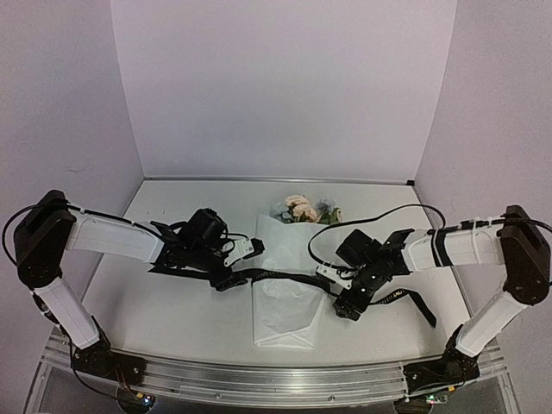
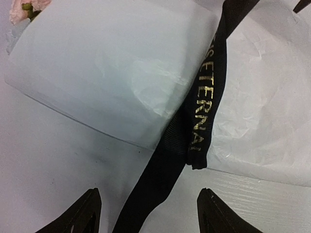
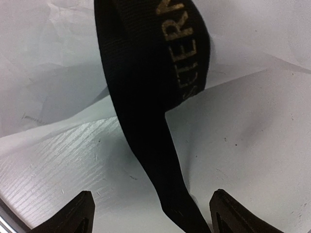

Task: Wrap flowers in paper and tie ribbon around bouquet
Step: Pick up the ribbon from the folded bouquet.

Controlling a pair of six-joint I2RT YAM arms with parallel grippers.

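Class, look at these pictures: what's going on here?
A bouquet is being tied: flowers already rolled in white paper. A black ribbon lies across it. The left fingers and right fingers stand open at either side, each straddling the ribbon without gripping it. No finished knot is visible.
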